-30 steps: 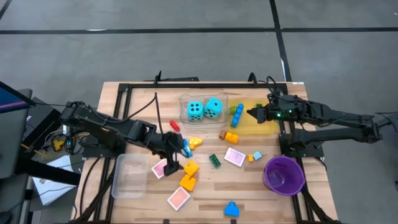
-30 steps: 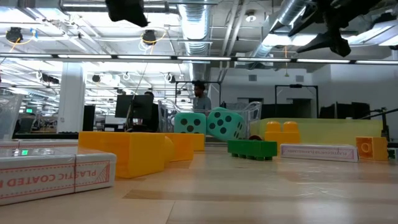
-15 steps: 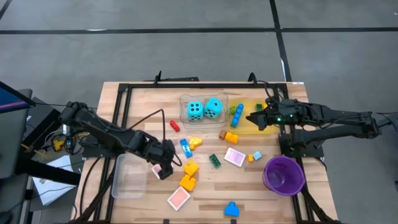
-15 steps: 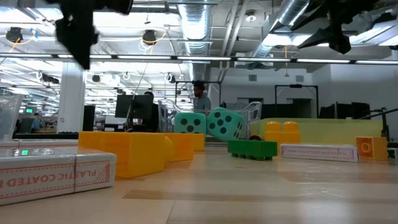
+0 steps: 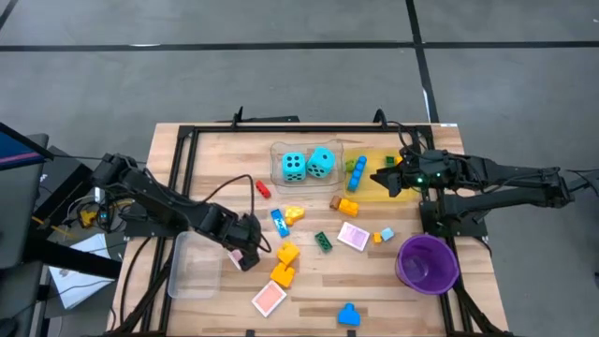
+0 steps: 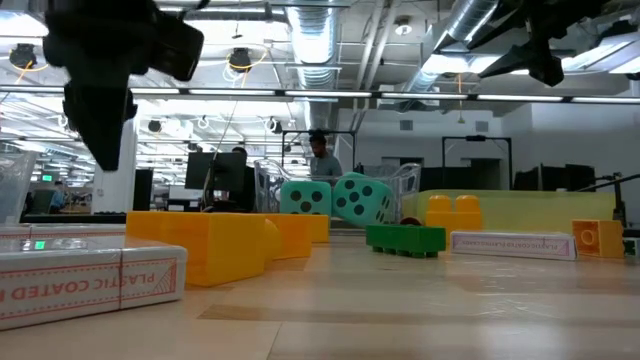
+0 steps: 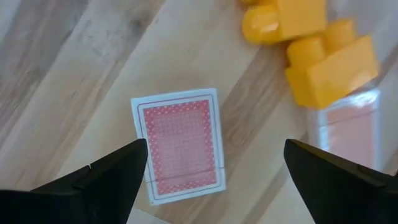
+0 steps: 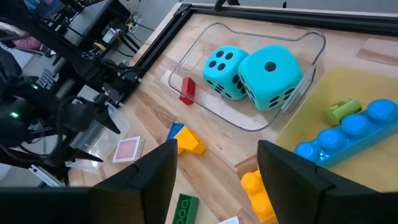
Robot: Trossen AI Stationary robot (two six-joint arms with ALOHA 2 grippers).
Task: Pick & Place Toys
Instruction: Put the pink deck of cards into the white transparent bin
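The left end effector [image 7: 211,186], wide open and empty, hovers over the pink tile [image 7: 180,144]; lying flat on the tabletop [image 7: 74,74], the tile could slip from its fingers.

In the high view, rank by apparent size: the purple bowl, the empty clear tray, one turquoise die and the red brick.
1. Clear tray
2. Purple bowl
3. Turquoise die; its twin looks alike
4. Red brick
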